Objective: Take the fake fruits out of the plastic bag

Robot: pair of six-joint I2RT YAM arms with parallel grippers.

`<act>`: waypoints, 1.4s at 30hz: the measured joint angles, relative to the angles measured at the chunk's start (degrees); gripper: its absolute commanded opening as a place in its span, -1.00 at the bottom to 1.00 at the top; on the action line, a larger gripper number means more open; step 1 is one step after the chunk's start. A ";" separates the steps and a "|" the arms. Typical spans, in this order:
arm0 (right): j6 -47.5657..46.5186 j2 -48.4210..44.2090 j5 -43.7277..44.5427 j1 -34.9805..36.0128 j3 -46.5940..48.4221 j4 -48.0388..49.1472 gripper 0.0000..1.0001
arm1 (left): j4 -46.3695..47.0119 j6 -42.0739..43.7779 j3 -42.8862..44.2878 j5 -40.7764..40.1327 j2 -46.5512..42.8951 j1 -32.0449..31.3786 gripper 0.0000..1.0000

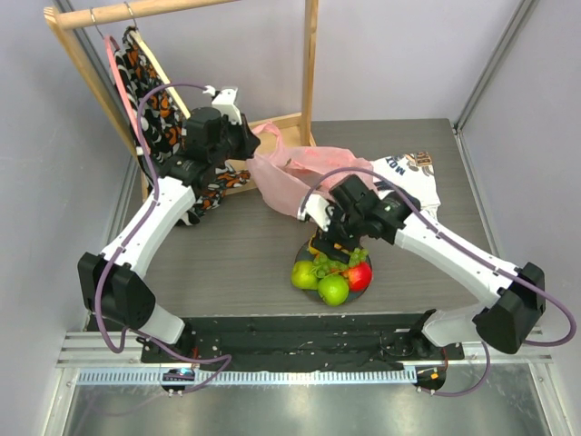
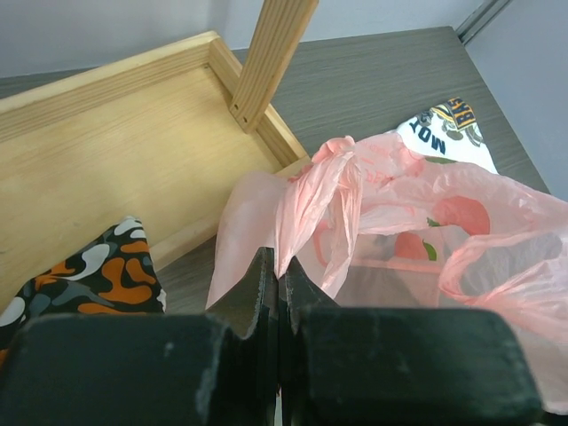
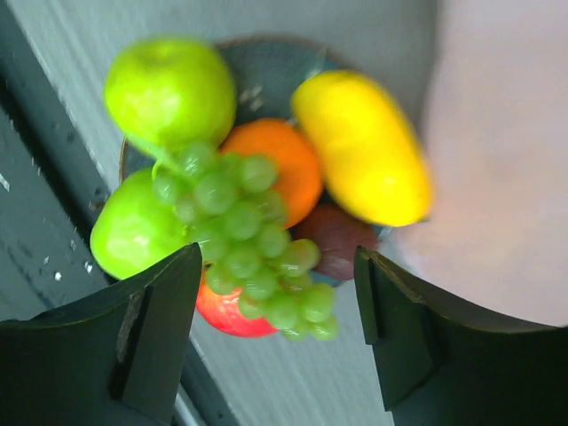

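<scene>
The pink plastic bag (image 1: 292, 173) lies crumpled at mid-table, and my left gripper (image 2: 280, 271) is shut on a twisted bit of its handle (image 2: 311, 195). Near the front edge, the fake fruits are heaped on a dark plate (image 3: 266, 71): two green apples (image 3: 169, 89), a bunch of green grapes (image 3: 248, 231), an orange (image 3: 280, 164), a yellow mango (image 3: 364, 146), a dark purple fruit (image 3: 342, 240) and a red apple (image 3: 226, 311). My right gripper (image 3: 280, 293) hangs open just above the grapes, holding nothing. Seen from above, it (image 1: 331, 238) covers the plate's far side.
A wooden rack stands at the back left with its base tray (image 2: 106, 151) and post (image 2: 271, 53) close to the bag. An orange-and-black patterned cloth (image 1: 154, 100) hangs from it. A white printed cloth (image 1: 410, 177) lies right of the bag.
</scene>
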 measured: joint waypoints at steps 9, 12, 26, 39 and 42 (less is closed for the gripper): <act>0.35 -11.96 21.53 -1.75 10.84 13.31 0.99 | 0.15 0.02 0.00 -0.79 -0.02 1.05 -1.00; -0.70 -15.26 28.79 -6.78 10.40 19.47 0.99 | -0.39 0.04 0.00 -2.29 -0.55 2.78 -1.00; 5.35 -8.09 38.03 -17.53 -3.61 19.43 0.99 | -1.40 -1.18 -5.49 5.81 -10.32 9.11 1.00; 17.29 -3.23 37.33 -33.77 2.95 15.69 0.99 | -16.04 8.00 2.56 30.56 -14.05 6.47 0.99; 19.71 -3.13 37.07 -33.77 2.95 14.56 0.99 | -20.90 9.49 -0.90 24.15 -20.76 7.65 0.99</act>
